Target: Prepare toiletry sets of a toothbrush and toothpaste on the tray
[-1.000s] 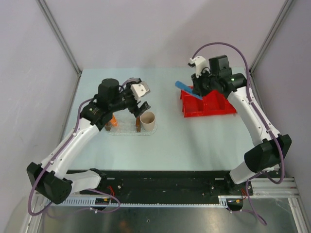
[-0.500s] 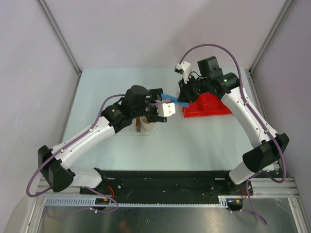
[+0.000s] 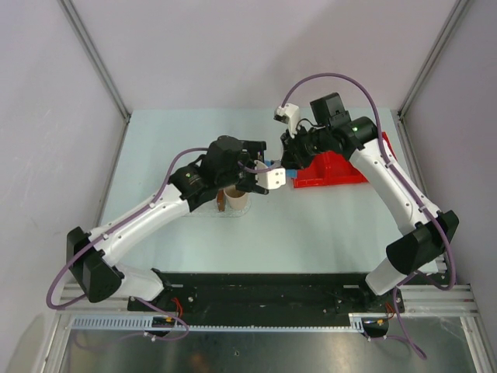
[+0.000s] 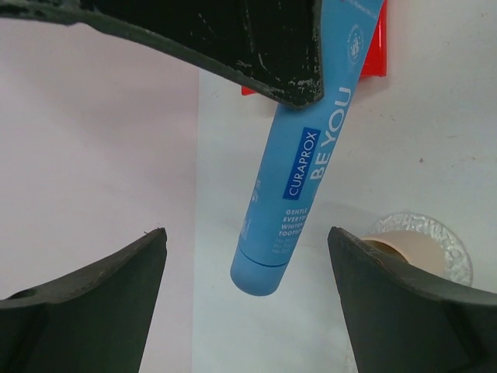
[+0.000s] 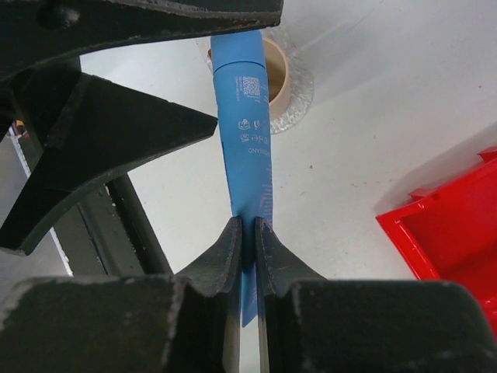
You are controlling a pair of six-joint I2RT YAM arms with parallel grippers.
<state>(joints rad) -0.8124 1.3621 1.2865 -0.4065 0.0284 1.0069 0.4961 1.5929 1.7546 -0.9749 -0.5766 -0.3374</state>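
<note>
My right gripper is shut on the flat end of the blue toothpaste tube and holds it in the air left of the red bin. In the top view the right gripper meets my left gripper over the table. My left gripper is open, its jaws wide on either side of the tube's cap end and not touching it. The clear tray lies under the left arm and bears the beige cup. The toothbrush and the orange tube are hidden.
The red divided bin stands behind the right gripper and shows in the right wrist view. The cup sits inside the tray's bumpy rim below the left gripper. A brown block stands beside the cup.
My left arm has swung right from the tray to the tube and stands open around its cap. My right arm has carried the blue tube left, away from the red bin.
</note>
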